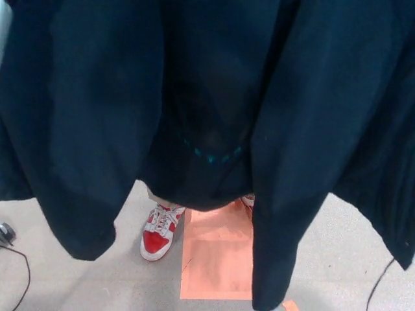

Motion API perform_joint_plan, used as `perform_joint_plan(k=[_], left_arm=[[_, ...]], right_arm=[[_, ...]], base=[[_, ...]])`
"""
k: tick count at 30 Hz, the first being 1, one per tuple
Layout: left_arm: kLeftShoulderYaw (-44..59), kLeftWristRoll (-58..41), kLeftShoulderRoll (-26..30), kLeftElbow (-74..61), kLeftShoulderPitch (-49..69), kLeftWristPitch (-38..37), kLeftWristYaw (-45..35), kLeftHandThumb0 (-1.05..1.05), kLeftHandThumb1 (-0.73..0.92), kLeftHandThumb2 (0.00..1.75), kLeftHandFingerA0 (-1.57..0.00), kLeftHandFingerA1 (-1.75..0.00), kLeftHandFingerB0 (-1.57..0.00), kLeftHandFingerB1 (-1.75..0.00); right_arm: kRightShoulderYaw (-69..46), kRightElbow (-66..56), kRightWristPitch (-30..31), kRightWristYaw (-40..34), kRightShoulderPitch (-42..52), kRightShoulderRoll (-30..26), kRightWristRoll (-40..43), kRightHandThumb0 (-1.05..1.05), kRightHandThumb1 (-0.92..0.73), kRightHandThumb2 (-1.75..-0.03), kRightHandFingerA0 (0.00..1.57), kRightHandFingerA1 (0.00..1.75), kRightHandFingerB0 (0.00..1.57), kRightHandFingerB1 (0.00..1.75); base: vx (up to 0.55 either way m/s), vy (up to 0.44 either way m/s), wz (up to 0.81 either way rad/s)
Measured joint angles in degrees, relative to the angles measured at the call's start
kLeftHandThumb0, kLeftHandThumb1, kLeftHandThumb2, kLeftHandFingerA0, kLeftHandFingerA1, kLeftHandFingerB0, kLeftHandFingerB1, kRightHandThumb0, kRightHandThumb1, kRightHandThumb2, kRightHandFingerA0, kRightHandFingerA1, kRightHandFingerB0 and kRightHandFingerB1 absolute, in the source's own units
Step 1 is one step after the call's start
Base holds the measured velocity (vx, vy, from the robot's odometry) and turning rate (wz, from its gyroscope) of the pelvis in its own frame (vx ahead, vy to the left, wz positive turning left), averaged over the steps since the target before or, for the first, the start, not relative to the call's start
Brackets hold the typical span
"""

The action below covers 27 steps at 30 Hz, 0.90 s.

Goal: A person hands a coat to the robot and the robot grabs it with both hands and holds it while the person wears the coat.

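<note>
While coat (pixel 97 110) fills view | hands unseen, fingers' state untellable | red shoe (pixel 157 234) beside orange mat (pixel 217 259)

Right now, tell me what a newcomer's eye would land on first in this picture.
A dark navy coat hangs open across nearly the whole picture, its two front panels falling left and right. Under its lower edge, a red and white shoe of a person stands on the grey floor, beside an orange square marked on it. Neither robot hand shows.
</note>
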Motion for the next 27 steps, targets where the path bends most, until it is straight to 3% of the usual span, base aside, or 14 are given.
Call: perform_joint_plan(k=[2, 4, 5, 6, 7, 8, 9, 11, 12, 18, 20, 21, 25, 27], left_arm=[[-0.3, 0.5, 0.0, 2.3, -2.8, -0.5, 1.3, -0.37, 0.78, 0.63, -0.96, -1.75, -0.65, -1.56], [-0.7, 1.0, 0.0, 5.1, -6.2, -1.0, 2.9, -0.39, 0.81, 0.65, -0.96, -1.75, -0.65, -1.61], [-1.1, 1.2, 0.0, 6.3, -7.7, -1.1, 3.5, -0.46, 0.66, 1.03, -1.25, -1.41, -0.92, -1.18], [-1.5, 1.5, 0.0, 7.9, -9.8, -1.4, 4.2, -0.46, 0.66, 1.03, -1.25, -1.41, -0.92, -1.18], [-1.9, 1.7, 0.0, 9.6, -11.8, -1.6, 5.0, -0.42, 0.83, 0.64, -0.94, -1.75, -0.75, -1.54], [-2.1, 1.9, 0.0, 10.6, -13.1, -1.8, 5.3, -0.42, 0.83, 0.64, -0.94, -1.75, -0.75, -1.54], [-2.4, 2.2, 0.0, 12.1, -15.2, -2.1, 5.8, -0.43, 0.80, 0.64, -0.96, -1.75, -0.67, -1.70], [-2.9, 2.7, 0.0, 14.5, -18.5, -2.4, 6.8, -0.43, 0.81, 0.65, -1.00, -1.75, -0.72, -1.72], [-3.4, 3.0, 0.0, 16.1, -20.5, -2.6, 7.4, -0.41, 0.84, 0.65, -1.02, -1.75, -0.72, -1.75], [-5.4, 4.3, 0.0, 23.8, -30.4, -2.7, 11.7, -0.41, 0.88, 0.66, -1.00, -1.75, -0.65, -1.75], [-5.8, 4.7, 0.0, 25.4, -32.4, -2.8, 12.8, -0.45, 0.86, 0.67, -0.95, -1.75, -0.68, -1.71], [-6.1, 4.9, 0.0, 26.8, -34.0, -3.1, 13.5, -0.42, 0.83, 0.65, -1.02, -1.75, -0.73, -1.69], [-6.6, 5.6, 0.0, 30.7, -39.3, -4.0, 16.0, -0.42, 0.81, 0.65, -1.01, -1.75, -0.74, -1.67], [-6.7, 5.8, 0.0, 32.6, -42.2, -4.3, 17.2, -0.37, 0.79, 0.64, -1.01, -1.75, -0.74, -1.50]], right_arm=[[-0.3, 2.1, 0.0, -1.0, -2.4, 0.3, 0.0, -0.42, -0.88, -0.66, 0.87, 1.75, 0.61, 1.66], [-0.5, 4.4, -0.1, -2.1, -5.3, 0.5, 0.0, -0.43, -0.87, -0.66, 0.90, 1.75, 0.64, 1.69], [-0.7, 5.4, -0.1, -2.6, -6.5, 0.5, 0.0, -0.51, -0.68, -1.03, 1.25, 1.26, 1.02, 1.26], [-0.8, 6.6, -0.2, -3.2, -7.9, 0.6, 0.0, -0.51, -0.68, -1.03, 1.25, 1.26, 1.02, 1.26], [-0.9, 7.8, -0.2, -3.9, -9.5, 0.7, 0.0, -0.44, -0.87, -0.68, 1.10, 1.51, 0.85, 1.56], [-0.9, 8.6, -0.2, -4.3, -10.5, 0.7, 0.0, -0.44, -0.87, -0.68, 1.10, 1.51, 0.85, 1.56], [-0.9, 9.7, -0.2, -4.9, -12.1, 0.7, -0.1, -0.43, -0.85, -0.67, 1.03, 1.67, 0.81, 1.61], [-1.1, 11.4, -0.2, -5.9, -14.6, 0.8, -0.1, -0.43, -0.85, -0.66, 1.00, 1.74, 0.79, 1.66], [-1.2, 12.5, -0.2, -6.4, -16.0, 0.8, 0.0, -0.43, -0.85, -0.66, 0.96, 1.75, 0.72, 1.70], [-1.6, 17.6, -0.7, -9.8, -23.9, 0.9, 0.0, -0.46, -0.86, -0.66, 0.93, 1.75, 0.67, 1.68], [-1.8, 18.7, -0.8, -10.6, -25.6, 1.0, 0.0, -0.49, -0.85, -0.66, 0.93, 1.75, 0.63, 1.64], [-2.0, 19.6, -0.9, -11.2, -26.9, 1.0, 0.0, -0.48, -0.84, -0.66, 0.92, 1.75, 0.63, 1.60], [-2.8, 22.4, -0.9, -13.2, -31.9, 1.1, 0.0, -0.47, -0.84, -0.65, 0.85, 1.75, 0.61, 1.52], [-3.1, 23.8, -0.8, -14.1, -34.6, 1.1, 0.0, -0.46, -0.83, -0.67, 0.84, 1.66, 0.70, 1.47]], base=[[0.00, 0.000, 0.00], [0.00, 0.000, 0.00], [0.00, 0.000, 0.00], [0.00, 0.000, 0.00], [0.00, 0.000, 0.00], [0.00, 0.000, 0.00], [0.00, 0.000, 0.00], [0.00, 0.000, 0.00], [0.00, 0.000, 0.00], [0.00, 0.000, 0.00], [0.00, 0.000, 0.00], [0.00, 0.000, 0.00], [0.00, 0.000, 0.00], [0.00, 0.000, 0.00]])
